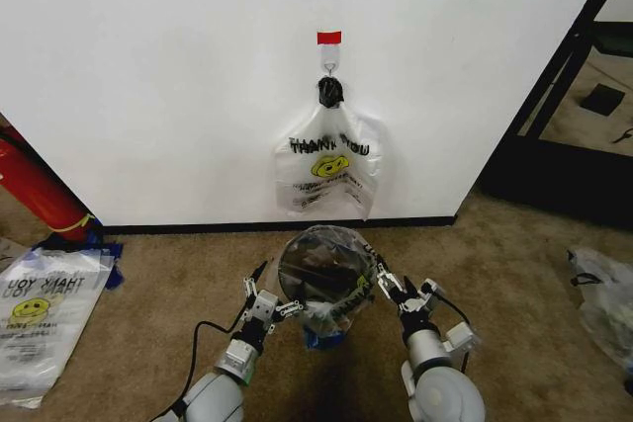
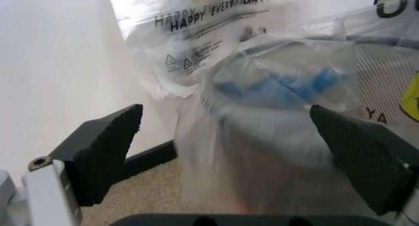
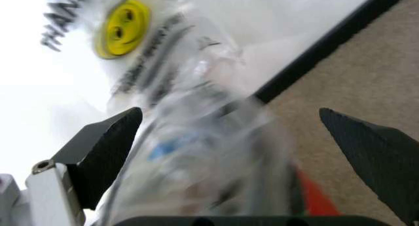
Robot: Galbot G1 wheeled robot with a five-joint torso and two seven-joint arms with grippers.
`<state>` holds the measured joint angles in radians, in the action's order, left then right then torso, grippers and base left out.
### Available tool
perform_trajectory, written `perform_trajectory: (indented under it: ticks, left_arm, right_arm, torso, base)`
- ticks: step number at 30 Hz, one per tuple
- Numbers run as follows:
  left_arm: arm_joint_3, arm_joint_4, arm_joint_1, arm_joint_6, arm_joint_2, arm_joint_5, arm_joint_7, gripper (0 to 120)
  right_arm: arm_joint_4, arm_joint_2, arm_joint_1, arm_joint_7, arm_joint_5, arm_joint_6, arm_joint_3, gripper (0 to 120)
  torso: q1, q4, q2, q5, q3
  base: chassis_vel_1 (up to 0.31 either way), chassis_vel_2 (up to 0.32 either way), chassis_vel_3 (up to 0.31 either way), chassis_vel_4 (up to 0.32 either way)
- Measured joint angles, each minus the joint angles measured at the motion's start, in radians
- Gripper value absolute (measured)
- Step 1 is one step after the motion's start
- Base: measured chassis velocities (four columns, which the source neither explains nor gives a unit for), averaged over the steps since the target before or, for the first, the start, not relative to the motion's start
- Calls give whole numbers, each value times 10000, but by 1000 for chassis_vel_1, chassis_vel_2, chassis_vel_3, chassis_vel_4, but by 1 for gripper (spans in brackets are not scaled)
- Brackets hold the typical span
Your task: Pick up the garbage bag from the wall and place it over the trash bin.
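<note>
The garbage bag (image 1: 326, 266), clear crinkly plastic with blue patches, is draped over the round trash bin (image 1: 327, 328) on the carpet just in front of the wall (image 1: 178, 76). My left gripper (image 1: 275, 294) is open at the bin's left side, and my right gripper (image 1: 394, 289) is open at its right side. In the left wrist view the garbage bag (image 2: 281, 103) lies ahead of the open left gripper (image 2: 226, 138), between its fingers. The right wrist view shows the garbage bag (image 3: 203, 157) ahead of the open right gripper (image 3: 229, 133), with a red patch (image 3: 315, 196) below.
A whitish "THANK YOU" smiley bag (image 1: 328, 173) hangs from the hook (image 1: 329, 68) under red tape (image 1: 328, 38). A red extinguisher (image 1: 35, 185) and flat bags (image 1: 40, 313) lie left. Another plastic bag (image 1: 603, 294) and a black frame (image 1: 564, 76) are right.
</note>
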<state>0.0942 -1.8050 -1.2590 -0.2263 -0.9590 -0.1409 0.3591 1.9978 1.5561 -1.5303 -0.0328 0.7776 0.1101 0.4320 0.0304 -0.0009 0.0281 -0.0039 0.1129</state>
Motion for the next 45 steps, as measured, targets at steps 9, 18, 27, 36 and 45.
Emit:
perform_trajectory:
  ticks: [9,18,27,36,45]
  left_arm:
    - [-209,-1171,-215,-39,108,-277,114,100]
    - [-1140,-2725,-1117,-317,213,-1344,188,100]
    - [-4046,-2728,-2374,-1204,-378,-3162,-261,100]
    - [-4650,-2610,-3010,-1658,-773,-2391,-869,100]
    - [-4677,-2881,-2975,-1234,-1618,-1778,-913,100]
  right_arm:
    - [336,-168,-189,37,-245,-238,116,100]
    - [221,-151,-750,337,-503,-940,455,100]
    - [1098,76,-2428,180,-3214,-4253,962,100]
    - [2384,247,-3895,-1092,-7133,-6518,1112,100]
    - [2928,281,-4147,-929,-7722,-6600,944,100]
  torso:
    - [1,-1,0,-1,0]
    - [1,1,0,2,0]
    - [1,-2,0,-2,0]
    - [-1,-2,0,0,-1]
    - [-1,0,0,1,-1]
  base:
    - [0,0,0,0]
    - [0,0,0,0]
    - [0,0,0,0]
    - [0,0,0,0]
    - [0,0,0,0]
